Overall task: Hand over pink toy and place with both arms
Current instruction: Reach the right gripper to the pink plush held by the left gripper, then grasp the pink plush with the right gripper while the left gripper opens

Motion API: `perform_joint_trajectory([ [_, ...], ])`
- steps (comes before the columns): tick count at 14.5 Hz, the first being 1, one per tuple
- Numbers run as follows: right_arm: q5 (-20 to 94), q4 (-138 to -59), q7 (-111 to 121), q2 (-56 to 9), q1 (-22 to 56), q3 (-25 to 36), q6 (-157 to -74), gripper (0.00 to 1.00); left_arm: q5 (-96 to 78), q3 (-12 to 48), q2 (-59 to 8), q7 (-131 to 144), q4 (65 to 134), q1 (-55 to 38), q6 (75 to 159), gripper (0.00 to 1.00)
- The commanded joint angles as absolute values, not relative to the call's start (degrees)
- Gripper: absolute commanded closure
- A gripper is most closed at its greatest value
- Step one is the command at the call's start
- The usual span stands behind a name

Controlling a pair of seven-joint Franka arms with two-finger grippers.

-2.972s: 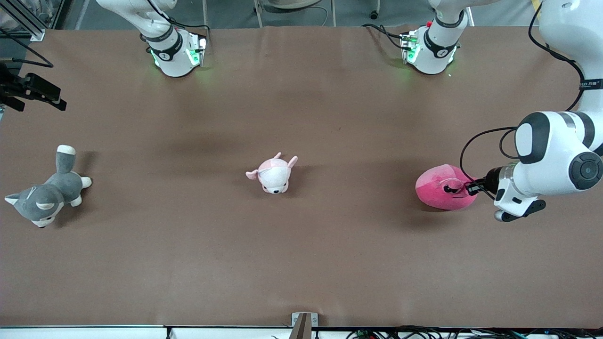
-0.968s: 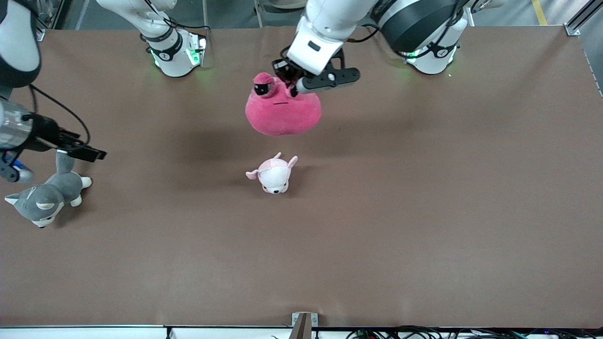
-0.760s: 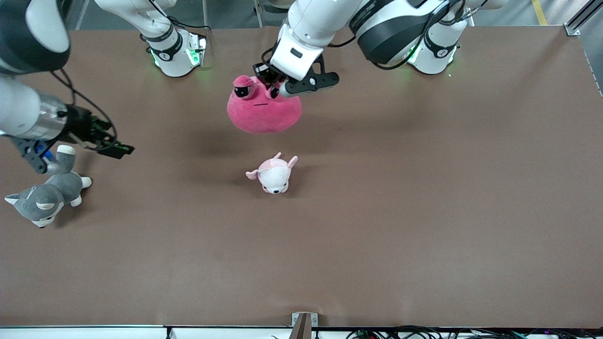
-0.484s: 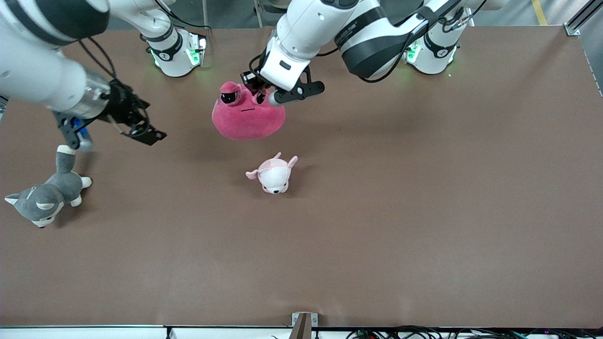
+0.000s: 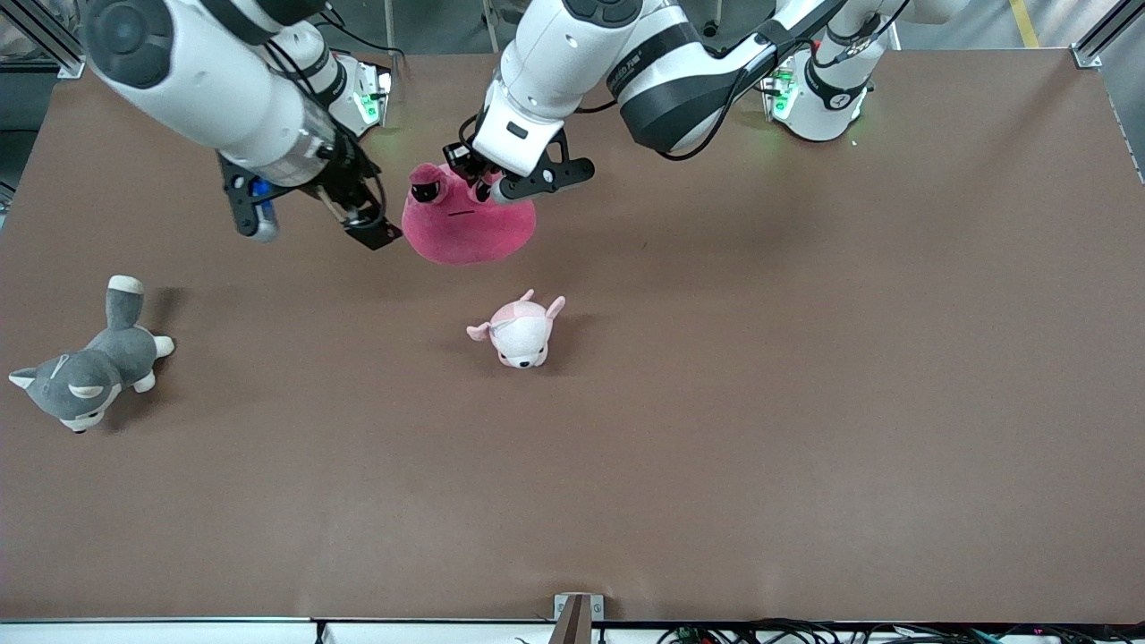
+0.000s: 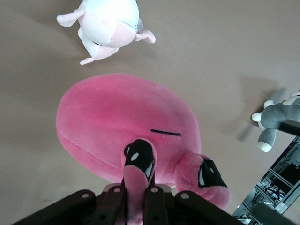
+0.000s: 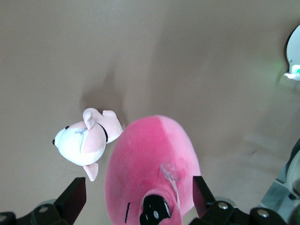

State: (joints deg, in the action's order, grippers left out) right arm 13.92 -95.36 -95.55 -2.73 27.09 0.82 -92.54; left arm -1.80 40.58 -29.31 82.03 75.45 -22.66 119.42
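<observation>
The hot-pink toy (image 5: pixel 465 228) hangs in the air over the table's middle, above the stretch between the right arm's base and the pale plush. My left gripper (image 5: pixel 472 177) is shut on one of its black-eyed ear flaps. The left wrist view shows the flap pinched between my fingers (image 6: pixel 136 192), with the toy's body (image 6: pixel 122 122) below. My right gripper (image 5: pixel 371 228) is open right beside the toy. In the right wrist view its gripper (image 7: pixel 138 201) straddles the toy (image 7: pixel 150 159) with wide-spread fingers (image 7: pixel 75 201) that do not touch it.
A small pale pink-and-white plush (image 5: pixel 519 331) lies on the table's middle, nearer the front camera than the held toy. A grey-and-white dog plush (image 5: pixel 85 371) lies at the right arm's end. The brown table (image 5: pixel 805 402) carries nothing else.
My left arm lifted the pink toy from its own end of the table and carried it to the middle. My right gripper swung from over the dog plush to beside the toy.
</observation>
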Motion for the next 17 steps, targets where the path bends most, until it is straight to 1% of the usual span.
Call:
perform_joint_trajectory([
  [1, 14.9, -100.8, -98.7, -0.1, 30.3, 1.4, -96.9, 0.0, -1.8, 40.1, -29.3, 82.8, 74.3, -23.1, 119.4, 0.99],
  [3, 14.9, -101.0, -99.5, -0.3, 31.5, 1.4, -97.4, 0.01, -1.8, 40.1, -29.3, 82.8, 74.3, -23.0, 119.4, 0.99],
  [5, 14.9, -100.9, -99.5, -0.3, 32.0, 1.3, -97.4, 0.07, -1.8, 40.1, -29.2, 82.8, 74.3, -22.8, 119.4, 0.99],
  [6, 14.9, -100.9, -99.5, -0.3, 32.2, 1.3, -97.4, 0.13, -1.9, 40.1, -29.1, 82.7, 74.3, -22.8, 119.4, 0.99],
  [8, 14.9, -100.9, -98.6, -0.3, 32.2, 1.2, -97.1, 0.31, -1.8, 40.1, -29.1, 82.7, 74.3, -22.7, 119.4, 0.99],
  [10, 14.9, -100.9, -98.4, -0.3, 32.2, 1.2, -97.2, 0.75, -1.8, 40.1, -29.1, 82.6, 74.3, -22.6, 119.4, 0.99],
  [11, 14.9, -100.9, -98.4, -0.3, 32.2, 1.2, -97.2, 0.88, -1.8, 40.1, -29.1, 82.7, 74.3, -22.5, 119.4, 0.99],
  [12, 14.9, -100.8, -98.4, -0.2, 32.2, 1.2, -97.2, 0.96, -1.8, 40.1, -29.1, 82.7, 74.3, -22.5, 119.4, 0.99],
  [14, 14.9, -100.6, -98.4, -0.2, 32.2, 1.2, -97.4, 0.99, -1.8, 40.0, -29.2, 82.6, 74.3, -22.5, 119.4, 0.99],
  [17, 14.9, -100.6, -98.4, -0.1, 32.1, 1.3, -97.4, 1.0, -1.8, 40.0, -29.2, 82.6, 74.4, -22.5, 119.4, 0.98],
])
